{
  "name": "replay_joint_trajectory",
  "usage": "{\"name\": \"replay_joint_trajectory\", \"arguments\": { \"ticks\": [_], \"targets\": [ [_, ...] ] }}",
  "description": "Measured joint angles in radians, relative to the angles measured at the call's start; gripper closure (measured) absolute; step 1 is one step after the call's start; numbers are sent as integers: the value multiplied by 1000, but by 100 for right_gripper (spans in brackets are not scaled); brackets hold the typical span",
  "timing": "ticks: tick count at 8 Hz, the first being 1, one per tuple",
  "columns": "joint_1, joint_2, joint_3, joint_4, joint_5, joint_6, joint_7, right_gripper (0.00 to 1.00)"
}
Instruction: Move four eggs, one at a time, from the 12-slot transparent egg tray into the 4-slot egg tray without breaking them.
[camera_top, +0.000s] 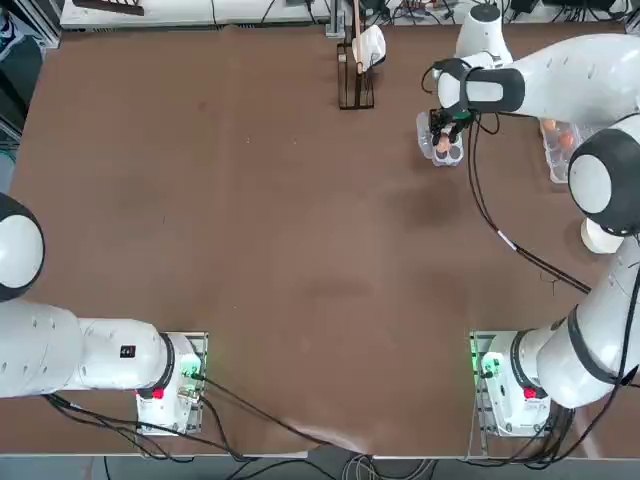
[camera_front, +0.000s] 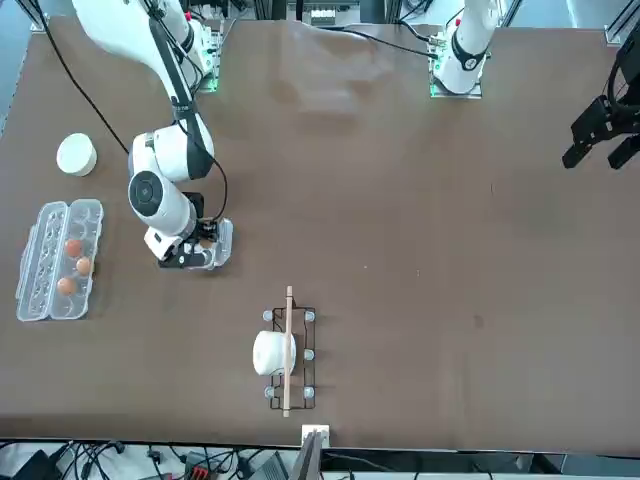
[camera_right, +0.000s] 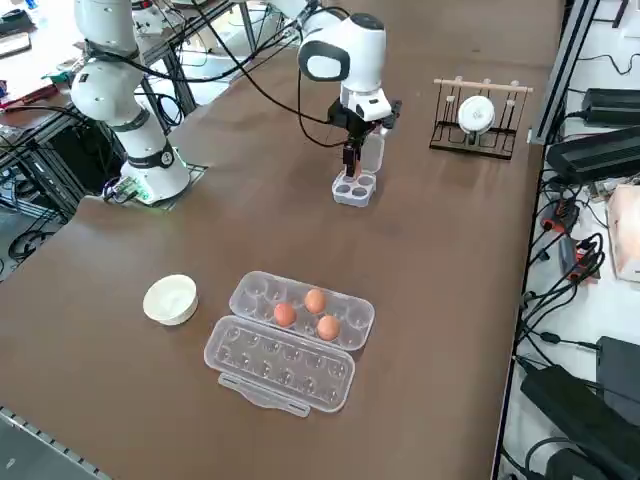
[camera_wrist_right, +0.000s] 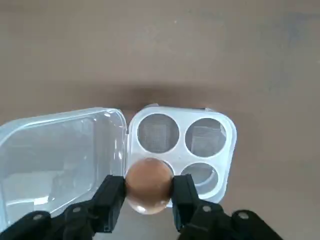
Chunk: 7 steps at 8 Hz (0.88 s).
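one egg sits between the right gripper fingers, over a cup of the small tray on the side next to its lid. the wrist view shows this best: the black pads touch the egg on both sides, so the jaws are pinching it, and the other three cups are bare. whether the egg already rests in the cup cannot be told.

three more eggs lie in the long tray, seen clearly from the right side: egg, egg and egg, all in the cupped half, with the flat lid half folded open toward the table edge. the front view shows the same three in the long tray, well apart from the small tray. the top view hides most of the long tray under the arm; only a part with two eggs shows.

in the top view the gripper hangs over the small tray at the far right part of the table. from the side the gripper points straight down over the small tray, and the held egg is hidden there.

a white bowl stands just beside the long tray, also seen from the front. a small rack with a white cup stands near the far edge; the front view shows the rack nearest the camera.
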<state>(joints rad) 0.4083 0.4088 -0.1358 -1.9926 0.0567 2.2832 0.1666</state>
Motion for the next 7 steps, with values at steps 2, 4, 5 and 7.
{"name": "replay_joint_trajectory", "arguments": {
  "ticks": [2, 4, 5, 7],
  "targets": [
    [-1, 0, -2, 0, 0, 0, 2, 33],
    [-3, -1, -7, 0, 0, -1, 2, 0],
    [-4, -2, -9, 0, 0, -3, 2, 0],
    [-7, -21, -21, 5, 0, -3, 2, 0]
  ]
}}
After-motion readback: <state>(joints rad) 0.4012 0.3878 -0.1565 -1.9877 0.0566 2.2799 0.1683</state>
